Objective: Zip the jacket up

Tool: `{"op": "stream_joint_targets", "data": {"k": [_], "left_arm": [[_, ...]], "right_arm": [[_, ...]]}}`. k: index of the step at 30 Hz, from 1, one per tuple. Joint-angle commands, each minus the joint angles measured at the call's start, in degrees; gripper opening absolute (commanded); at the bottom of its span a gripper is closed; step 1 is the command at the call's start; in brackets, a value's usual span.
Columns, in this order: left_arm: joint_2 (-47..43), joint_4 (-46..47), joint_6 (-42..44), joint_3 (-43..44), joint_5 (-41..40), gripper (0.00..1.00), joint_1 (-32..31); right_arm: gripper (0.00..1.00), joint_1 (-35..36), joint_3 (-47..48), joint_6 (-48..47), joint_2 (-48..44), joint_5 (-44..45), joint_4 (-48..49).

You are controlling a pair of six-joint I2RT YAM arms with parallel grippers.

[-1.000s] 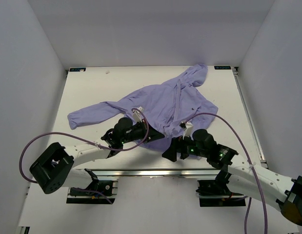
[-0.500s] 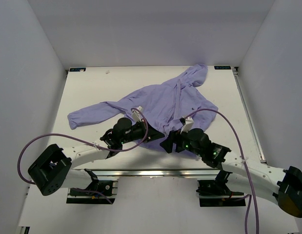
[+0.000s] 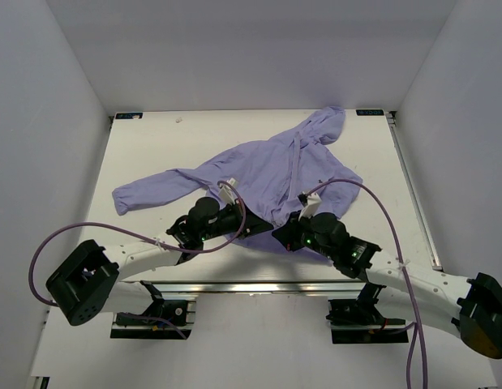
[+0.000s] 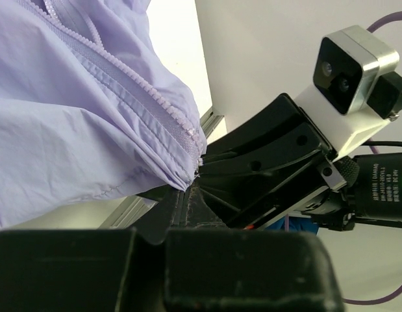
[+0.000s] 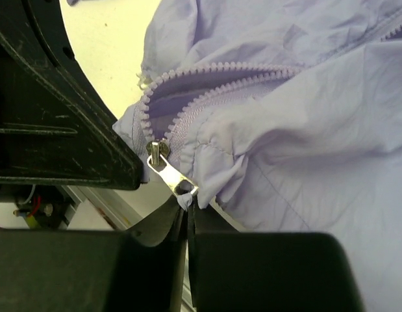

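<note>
Pinching the zipper pull [image 5: 167,170], your right gripper [image 5: 186,203] has its fingers clamped on the metal tab. Your left gripper [image 4: 188,194] is closed on the jacket [image 3: 267,170] hem just beside it. The jacket lies spread across the table [image 3: 153,138], hood toward the far right.
</note>
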Motion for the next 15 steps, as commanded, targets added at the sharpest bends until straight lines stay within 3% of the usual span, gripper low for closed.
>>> {"op": "stream_joint_targets", "data": {"k": [1, 9, 15], "left_arm": [[-1.87, 0.12, 0.47, -0.52, -0.68, 0.0, -0.34], [-1.08, -12.09, 7.94, 5.28, -1.73, 0.0, -2.19], [-1.25, -22.62, 14.62, 8.36, -1.99, 0.0, -3.16]], "right_arm": [[0.02, 0.36, 3.2, 0.26, -1.77, -0.5, -4.54], [0.0, 0.36, 12.17, -0.53, 0.77, -3.66, -20.38], [0.0, 0.36, 21.73, -4.57, 7.96, -3.58, -34.26]]}}
